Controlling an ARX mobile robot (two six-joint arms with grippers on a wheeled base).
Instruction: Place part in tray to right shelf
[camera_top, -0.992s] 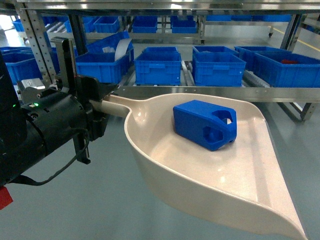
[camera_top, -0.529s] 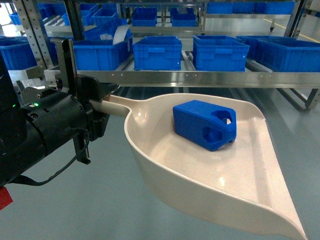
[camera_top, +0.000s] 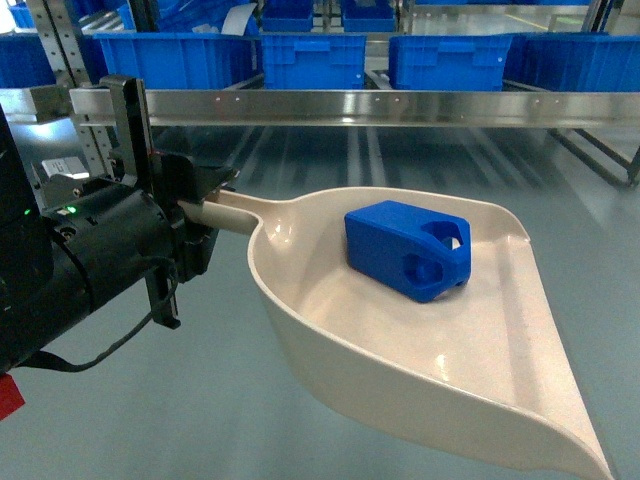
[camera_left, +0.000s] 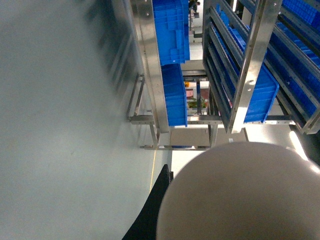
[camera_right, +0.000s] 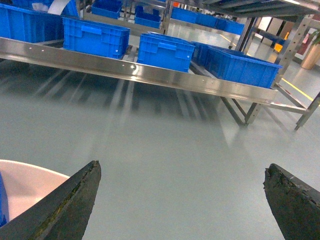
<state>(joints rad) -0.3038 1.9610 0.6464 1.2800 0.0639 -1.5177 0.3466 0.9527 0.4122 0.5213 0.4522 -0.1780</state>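
The bright blue part (camera_top: 405, 250) lies on its side inside the beige tray (camera_top: 330, 330), toward its back wall. My left gripper (camera_top: 195, 215) is shut on the tray's handle and holds the tray level above the grey floor. In the left wrist view the tray's underside (camera_left: 240, 195) fills the lower right, with one black finger (camera_left: 156, 205) beside it. The right shelf (camera_top: 350, 105) runs across the top, its steel rail in front of blue crates (camera_top: 312, 60). My right gripper (camera_right: 182, 170) hangs open over bare floor, with the tray's edge (camera_right: 25, 182) at its left.
The steel rail (camera_right: 135, 72) and more blue crates (camera_right: 92, 36) span the right wrist view, with slanted shelf legs (camera_right: 250, 112) at the right end. Upright rack posts (camera_left: 252, 65) and stacked crates (camera_left: 172, 30) show in the left wrist view.
The shelf rail and crates have slid upward in the head view and look slightly larger. The tray, the part and my left gripper keep the same places in that view.
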